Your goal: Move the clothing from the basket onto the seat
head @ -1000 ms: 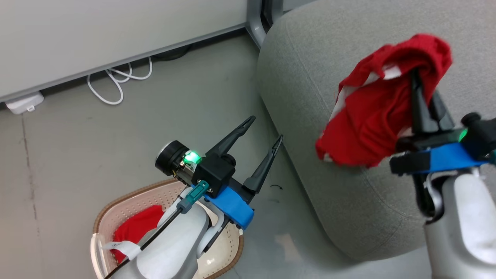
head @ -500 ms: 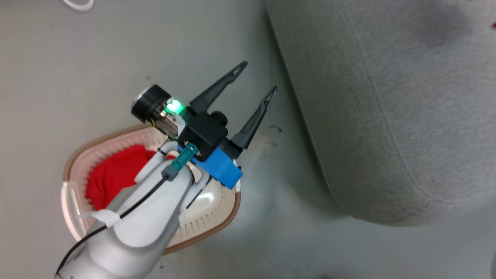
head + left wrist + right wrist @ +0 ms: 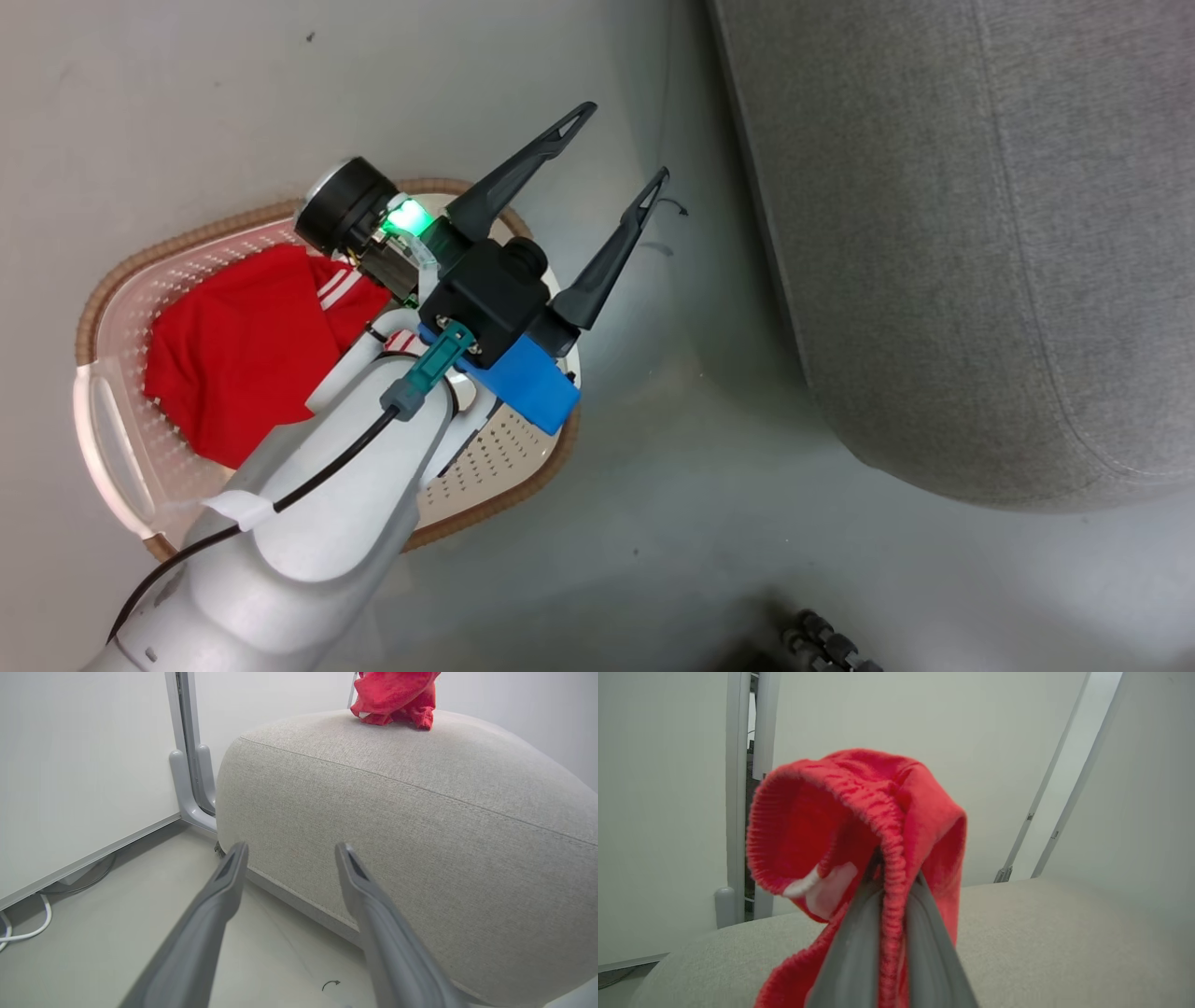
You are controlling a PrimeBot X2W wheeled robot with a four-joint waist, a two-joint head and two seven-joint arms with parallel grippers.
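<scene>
Where the basket [image 3: 495, 453] is seen on the floor [image 3: 653, 523], at about eight o'clock in the head view, a striped red garment [image 3: 233, 364] is found crumpled inside it, with white stripe trim shown at its one o'clock edge. The other red garment [image 3: 878, 826] is clamped by its ribbed hem between the closed fingers of the right gripper [image 3: 894, 877] and is held up over the seat [image 3: 1041, 933], whose pale grey top is spread beneath it. In the left wrist view this garment is seen at one o'clock, at the seat's top, though whether fabric is touched cannot be told. The left gripper [image 3: 621, 144] is held above the basket's two o'clock rim, its fingers spread wide apart with nothing between them and pointed towards one o'clock. In the head view the seat is placed from one to four o'clock, apart from the basket. A white cable [image 3: 28, 933] is seen at eight o'clock in the left wrist view, by the wall.
</scene>
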